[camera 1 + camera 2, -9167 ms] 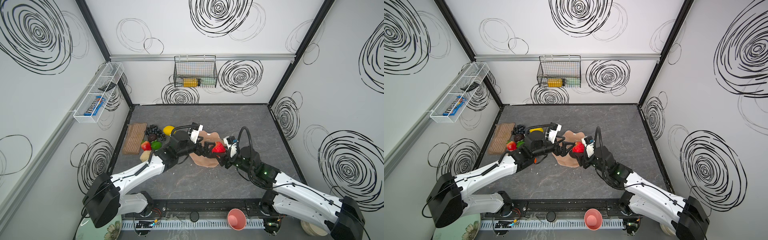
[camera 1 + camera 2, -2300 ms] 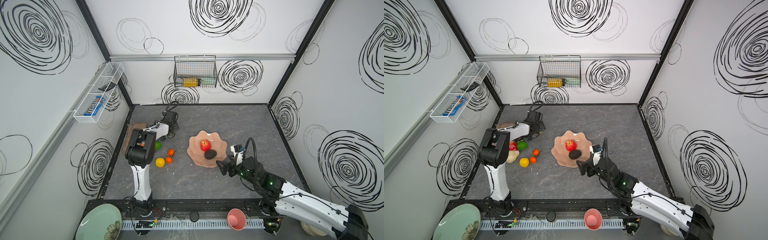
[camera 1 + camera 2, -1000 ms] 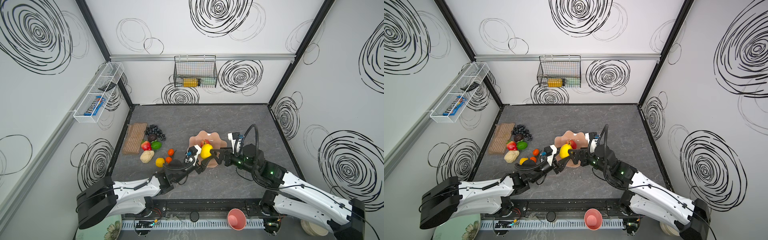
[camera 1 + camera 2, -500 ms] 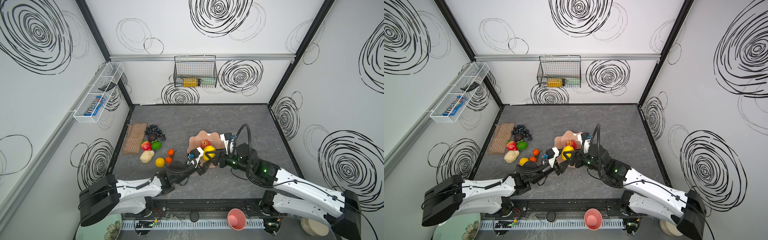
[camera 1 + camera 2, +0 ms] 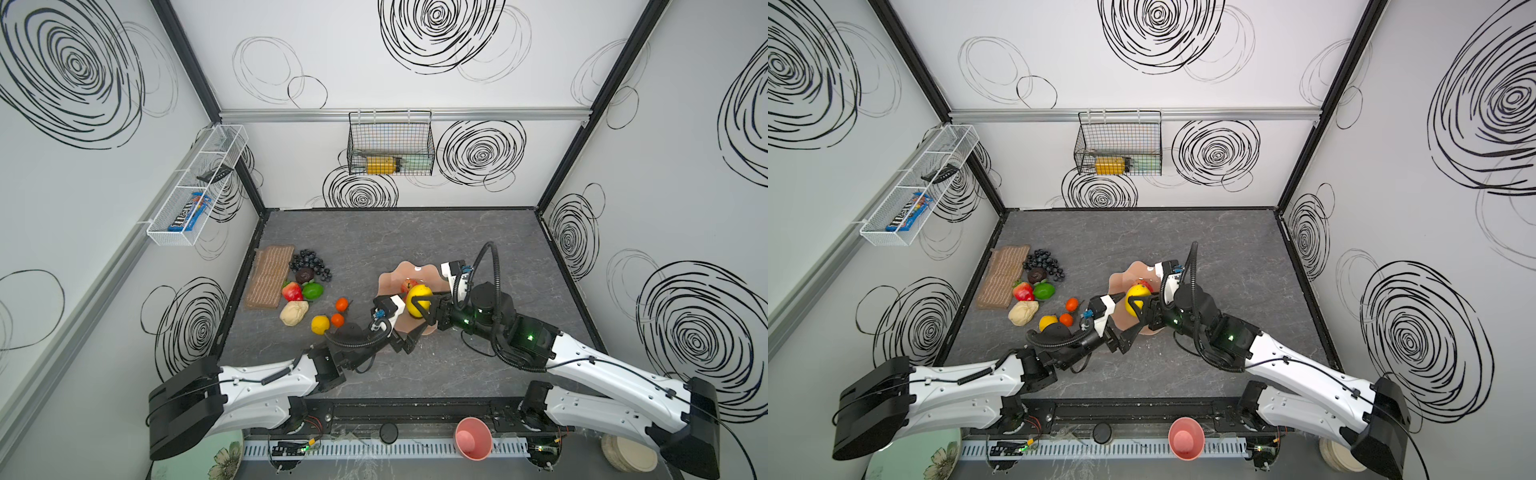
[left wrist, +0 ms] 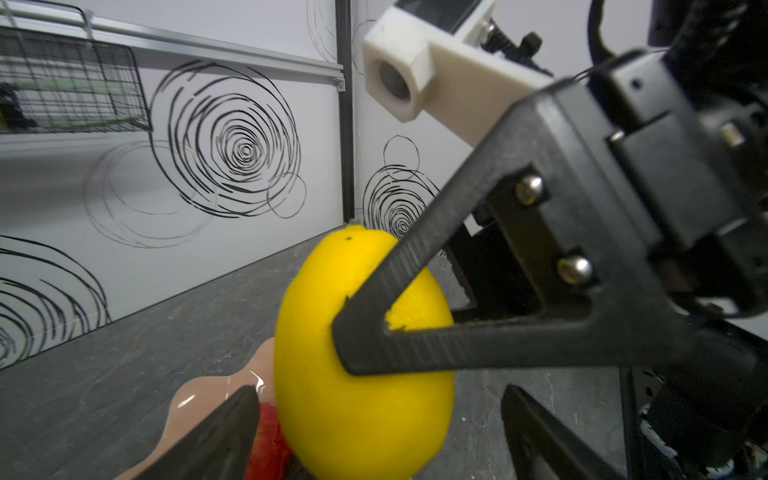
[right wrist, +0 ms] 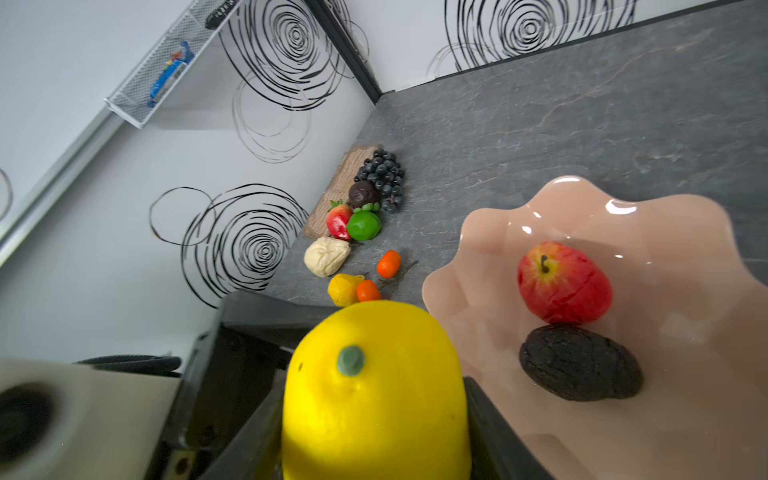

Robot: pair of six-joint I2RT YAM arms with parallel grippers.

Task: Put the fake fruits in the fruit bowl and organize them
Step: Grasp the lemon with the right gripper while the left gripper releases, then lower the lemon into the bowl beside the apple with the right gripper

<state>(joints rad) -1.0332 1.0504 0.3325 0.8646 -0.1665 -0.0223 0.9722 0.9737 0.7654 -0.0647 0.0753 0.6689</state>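
Observation:
A large yellow lemon (image 5: 419, 300) (image 7: 374, 395) hangs over the near edge of the peach-pink fruit bowl (image 5: 415, 268) (image 7: 685, 291). My right gripper (image 5: 420, 302) (image 7: 374, 436) is shut on it, one finger on each side. My left gripper (image 5: 409, 320) (image 6: 380, 440) stands open, its fingers apart from the lemon (image 6: 361, 374). A red apple (image 7: 563, 282) and a dark avocado (image 7: 582, 363) lie in the bowl. On the table at the left lie black grapes (image 5: 309, 262), a strawberry (image 5: 292, 291), a lime (image 5: 312, 290), a beige pear (image 5: 294, 312), a small lemon (image 5: 320, 324) and two oranges (image 5: 341, 304).
A brown mat (image 5: 269, 276) lies by the left wall beside the fruits. A pink cup (image 5: 473, 438) and a pale green floral plate (image 5: 199, 457) sit at the front rail. A wire basket (image 5: 390, 143) hangs on the back wall, a white shelf (image 5: 195, 187) on the left wall.
The left gripper, which held the lemon a second ago, has opened and let it go. The right gripper has closed on the lemon above the bowl's near edge.

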